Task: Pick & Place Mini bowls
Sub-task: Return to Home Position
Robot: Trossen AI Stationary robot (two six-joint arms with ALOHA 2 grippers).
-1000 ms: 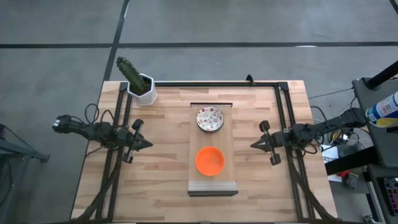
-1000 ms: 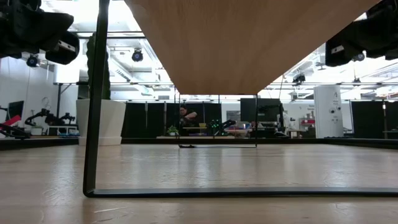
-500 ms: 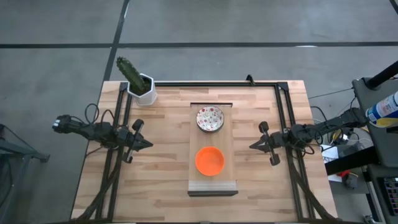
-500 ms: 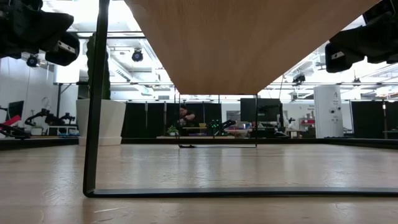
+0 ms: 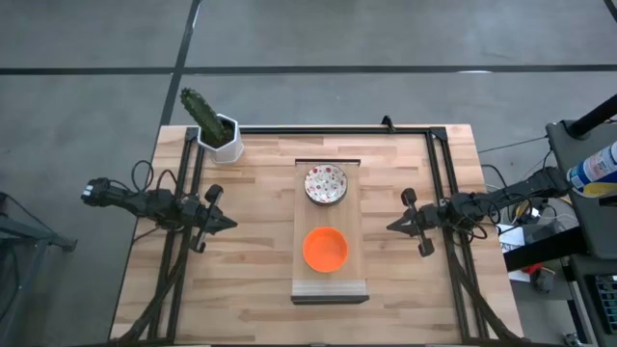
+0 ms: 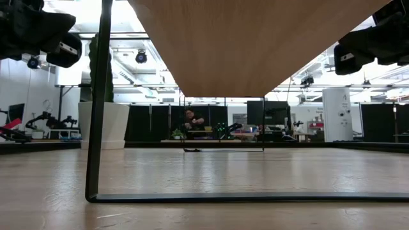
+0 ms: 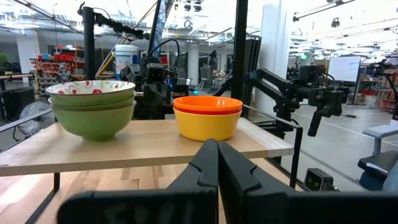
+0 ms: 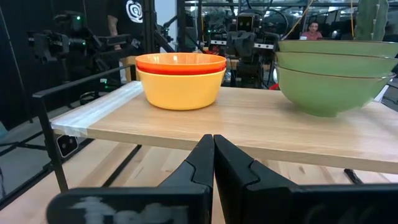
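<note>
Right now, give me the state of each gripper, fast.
The left dark two-finger gripper: shut, holding nothing, left of the light wooden shelf.
The right dark two-finger gripper: shut, holding nothing.

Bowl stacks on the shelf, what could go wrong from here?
1. The left gripper and right gripper, both shut, point at the shelf from either side, at about its height. Any inward drift could knock it.
2. The orange-topped stack and the speckled stack sit nested on that raised shelf, so a jolt might slide or tip them.
</note>
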